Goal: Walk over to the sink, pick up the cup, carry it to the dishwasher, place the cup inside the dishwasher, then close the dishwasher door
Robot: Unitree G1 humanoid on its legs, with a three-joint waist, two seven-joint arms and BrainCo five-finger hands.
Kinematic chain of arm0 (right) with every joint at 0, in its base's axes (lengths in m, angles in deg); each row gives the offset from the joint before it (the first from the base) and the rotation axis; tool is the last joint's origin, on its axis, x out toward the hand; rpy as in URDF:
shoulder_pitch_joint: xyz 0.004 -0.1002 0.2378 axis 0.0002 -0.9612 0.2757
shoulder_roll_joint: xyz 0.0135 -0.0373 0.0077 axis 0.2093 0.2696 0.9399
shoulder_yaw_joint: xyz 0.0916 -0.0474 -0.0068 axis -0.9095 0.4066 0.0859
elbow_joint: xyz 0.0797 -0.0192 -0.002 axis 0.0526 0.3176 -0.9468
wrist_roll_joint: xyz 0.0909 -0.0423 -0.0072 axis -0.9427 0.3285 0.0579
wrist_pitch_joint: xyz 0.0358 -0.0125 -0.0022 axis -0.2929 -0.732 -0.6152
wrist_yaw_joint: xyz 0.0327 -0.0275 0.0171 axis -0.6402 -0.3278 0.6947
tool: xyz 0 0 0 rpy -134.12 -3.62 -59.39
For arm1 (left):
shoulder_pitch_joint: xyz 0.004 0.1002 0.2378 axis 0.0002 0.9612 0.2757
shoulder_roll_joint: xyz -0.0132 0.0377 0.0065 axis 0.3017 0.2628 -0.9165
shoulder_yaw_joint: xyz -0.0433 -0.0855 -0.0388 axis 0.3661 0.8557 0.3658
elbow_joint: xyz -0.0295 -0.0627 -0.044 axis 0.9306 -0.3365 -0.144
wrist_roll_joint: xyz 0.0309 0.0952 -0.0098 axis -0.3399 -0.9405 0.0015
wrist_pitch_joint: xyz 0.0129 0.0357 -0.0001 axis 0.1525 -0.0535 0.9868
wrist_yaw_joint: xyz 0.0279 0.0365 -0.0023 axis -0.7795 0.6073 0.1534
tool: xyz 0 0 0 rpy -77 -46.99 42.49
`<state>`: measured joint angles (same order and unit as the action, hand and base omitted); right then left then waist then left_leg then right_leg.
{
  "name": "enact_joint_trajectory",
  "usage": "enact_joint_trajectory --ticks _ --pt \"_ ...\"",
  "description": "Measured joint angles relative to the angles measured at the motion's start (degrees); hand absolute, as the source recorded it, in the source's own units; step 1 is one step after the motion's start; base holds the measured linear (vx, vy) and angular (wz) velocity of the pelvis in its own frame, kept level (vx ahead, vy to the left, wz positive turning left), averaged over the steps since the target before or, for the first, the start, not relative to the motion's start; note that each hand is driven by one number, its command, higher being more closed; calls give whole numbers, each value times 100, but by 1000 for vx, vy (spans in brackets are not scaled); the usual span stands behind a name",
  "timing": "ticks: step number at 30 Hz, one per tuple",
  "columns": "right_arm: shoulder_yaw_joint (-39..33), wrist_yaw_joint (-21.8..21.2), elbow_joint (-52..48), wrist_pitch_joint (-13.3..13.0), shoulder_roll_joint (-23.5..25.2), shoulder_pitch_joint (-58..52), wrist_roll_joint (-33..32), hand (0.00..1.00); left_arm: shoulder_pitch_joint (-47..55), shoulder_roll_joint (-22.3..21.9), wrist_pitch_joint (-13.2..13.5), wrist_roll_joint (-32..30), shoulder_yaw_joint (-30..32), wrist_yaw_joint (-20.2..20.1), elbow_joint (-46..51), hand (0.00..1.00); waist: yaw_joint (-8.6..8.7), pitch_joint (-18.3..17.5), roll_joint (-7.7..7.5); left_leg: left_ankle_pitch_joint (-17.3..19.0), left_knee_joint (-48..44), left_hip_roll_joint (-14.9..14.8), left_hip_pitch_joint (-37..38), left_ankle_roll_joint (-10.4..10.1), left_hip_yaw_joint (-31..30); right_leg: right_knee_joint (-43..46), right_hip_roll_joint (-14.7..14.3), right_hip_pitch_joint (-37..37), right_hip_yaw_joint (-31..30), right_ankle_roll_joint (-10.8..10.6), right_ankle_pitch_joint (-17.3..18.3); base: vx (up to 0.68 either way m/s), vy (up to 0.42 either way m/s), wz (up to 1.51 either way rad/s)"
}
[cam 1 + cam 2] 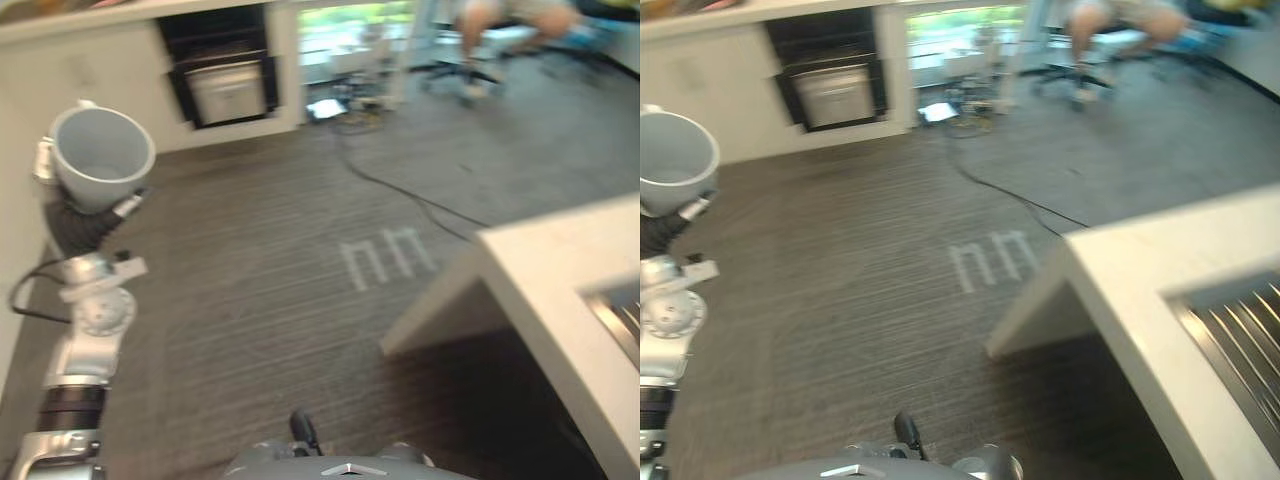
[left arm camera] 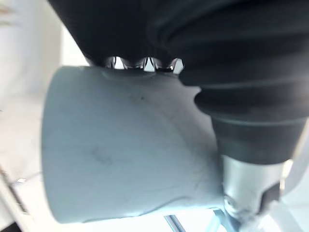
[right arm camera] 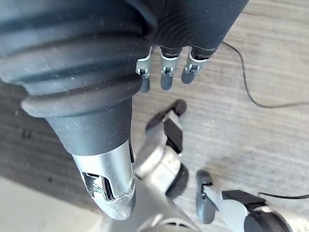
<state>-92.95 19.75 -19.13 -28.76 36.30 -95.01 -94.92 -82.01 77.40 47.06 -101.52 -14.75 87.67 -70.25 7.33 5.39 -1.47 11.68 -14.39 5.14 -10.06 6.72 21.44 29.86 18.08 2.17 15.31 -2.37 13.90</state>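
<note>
Grey cup [image 1: 100,155] upright atop left hand [image 1: 82,222], fingers wrapped round it; right hand [image 3: 193,19] relaxed.

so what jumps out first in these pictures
The pale grey cup stands out first, held upright in the left hand at the left edge. Next come the white counter with its steel sink at the right, and the dark dishwasher against the far wall.

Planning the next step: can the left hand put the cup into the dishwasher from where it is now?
Probably not yet. The left hand holds the cup, but the dishwasher sits across open floor; nothing seems to block the way. The right hand hangs free.
</note>
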Motion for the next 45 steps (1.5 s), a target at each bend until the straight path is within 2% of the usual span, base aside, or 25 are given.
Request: enact_joint_trajectory --ticks 1,2,3,4,5,7,8,9,10,11,15,19,24,25,31,35,37,38,39,40,41,42,43,44,45 --pt "181 -82 -67 -91 24 -23 29 0 -141 170 -23 14 -241 -66 180 100 -98 103 -137 -91 -304 -320 -27 28 -529 -381 -56 156 -285 -475 176 89 12 146" --pt "284 -123 -125 -112 26 -14 44 0 -187 137 -102 56 -352 -140 182 100 -103 81 -184 -160 -189 -287 34 -101 -591 -589 -118 240 -472 -529 190 111 51 155" --pt "573 -190 -201 -218 -31 26 233 0 -293 103 -227 147 -665 -275 185 100 -131 59 -115 -205 35 -290 141 -87 -851 -909 -435 414 -789 -572 179 74 61 102" --pt "680 -217 -231 -265 -65 72 273 0 -294 121 -245 211 -761 -396 197 100 -129 31 -78 -237 153 -302 186 -119 -959 -1034 -590 525 -929 -610 154 129 64 145" --pt "956 -240 -386 -377 -127 125 362 0 -379 142 -392 468 -1012 -770 238 100 -84 15 -51 -350 465 -309 378 -118 -944 -1274 -809 702 -1133 -604 -164 133 51 121" --pt "1132 -241 -424 -408 -187 134 363 0 -411 135 -502 640 -1059 -1006 296 100 -81 -16 -101 -393 588 -256 570 -85 -846 -1304 -800 746 -1104 -535 -509 185 6 105" --pt "1355 -260 -435 -402 -215 141 321 0 -381 119 -601 832 -1060 -1229 401 100 -150 -112 -172 -406 598 -193 624 -111 -688 -1483 -807 810 -1044 -464 -1016 184 -37 80" --pt "1356 -292 -430 -395 -220 186 295 0 -358 108 -632 884 -1054 -1290 419 100 -163 -124 -189 -411 579 -159 636 -151 -699 -1601 -822 807 -947 -453 -1127 187 -73 66" --pt "1368 -307 -440 -382 -301 338 140 0 -231 78 -642 1018 -1070 -1433 426 100 -265 -174 -173 -410 594 -179 694 -236 -717 -1737 -852 742 -823 -425 -1143 211 -73 18" --pt "1557 -311 -460 -377 -442 501 -17 0 -142 77 -659 1072 -1115 -1570 427 100 -368 -176 -38 -382 614 -242 717 -300 -679 -1972 -942 619 -826 -339 -1209 207 -61 -6" --pt "2032 -343 -607 -288 -734 966 -491 0 -134 21 -670 1130 -1156 -1826 383 100 -343 -193 163 -282 730 -409 992 -466 -310 -2540 -1115 253 -956 -229 -1408 129 -35 -47" --pt "2230 -431 -639 -54 -825 927 -902 0 -142 -24 -606 1249 -1152 -1948 351 100 -187 -234 245 -171 789 -498 1314 -634 51 -2863 -1241 -21 -1152 -195 -1488 72 -37 -49" --pt "2494 -772 -657 90 -764 817 -1276 0 -150 -142 -437 1294 -1153 -1964 12 100 -54 -241 261 -169 785 -509 1316 -638 240 -3064 -1272 -25 -1162 -202 -1634 -15 -14 -26" --pt "3128 -704 -908 288 -600 572 -1565 0 -229 -422 -187 1342 -1151 -1217 -369 100 68 -511 206 -484 1275 -578 1317 -597 369 -3452 -1436 58 -983 -73 -2141 -19 -9 -9" --pt "3128 -709 -907 306 -601 569 -1561 0 -229 -422 -189 1344 -1118 -1226 -369 100 67 -466 181 -481 1119 -604 1302 -602 373 -3490 -1428 2 -967 -74 -2142 -4 -2 1" --pt "3144 -714 -902 469 -610 508 -1542 0 -231 -467 -271 1389 -1016 -1361 -364 100 38 -392 181 -261 442 -826 993 -648 379 -3419 -1343 9 -80 66 -2045 -77 -52 5" --pt "3140 -713 -875 551 -686 566 -1455 0 -232 -624 -422 1580 -816 -1499 -363 100 -45 -252 238 -130 -26 -1015 754 -640 478 -2685 -1236 388 263 200 -1841 -74 -12 -19" --pt "3142 -699 -852 580 -710 595 -1448 0 -230 -681 -489 1684 -745 -1562 -363 100 -86 -210 213 -132 -106 -979 677 -627 577 -2192 -1193 686 159 278 -1748 -111 22 -37" --pt "3145 -662 -864 596 -720 629 -1465 0 -238 -728 -613 1762 -643 -1670 -367 100 -107 -155 136 -230 -51 -848 621 -504 688 -2112 -1128 788 9 288 -1751 -140 14 -34" --pt "3113 -634 -860 609 -791 686 -1476 0 -335 -809 -710 1811 -643 -1778 -384 100 -125 -78 205 -131 97 -889 644 -266 745 -1191 -968 982 281 277 -1163 -157 7 5" --pt "3037 -551 -815 621 -803 676 -1545 0 -451 -906 -803 1807 -754 -1927 -486 100 -29 96 27 141 -121 -714 742 -129 636 1320 -175 1375 495 463 -398 -144 -10 55" --pt "2904 -526 -797 637 -822 542 -1547 0 -424 -1029 -875 1807 -914 -1999 -555 100 -15 132 -52 251 -199 -571 809 -184 488 2433 240 1419 475 611 -550 -93 4 84" --pt "2719 -488 -758 651 -837 451 -1530 0 -344 -1125 -928 1805 -1088 -2021 -556 100 -39 136 -160 254 -143 -477 878 -189 336 2800 390 1433 339 665 -931 -41 53 67" --pt "2609 -482 -645 644 -791 392 -1474 0 -249 -1144 -934 1800 -1191 -2029 -561 100 -5 85 -73 166 31 -284 1079 -267 284 2850 387 1552 228 745 -1207 116 79 69" --pt "2552 -554 -643 578 -870 321 -1378 0 -237 -1202 -992 1802 -1223 -2021 -593 100 54 144 -20 373 -678 -475 1025 -259 382 3104 304 1721 100 737 -1620 181 72 61"
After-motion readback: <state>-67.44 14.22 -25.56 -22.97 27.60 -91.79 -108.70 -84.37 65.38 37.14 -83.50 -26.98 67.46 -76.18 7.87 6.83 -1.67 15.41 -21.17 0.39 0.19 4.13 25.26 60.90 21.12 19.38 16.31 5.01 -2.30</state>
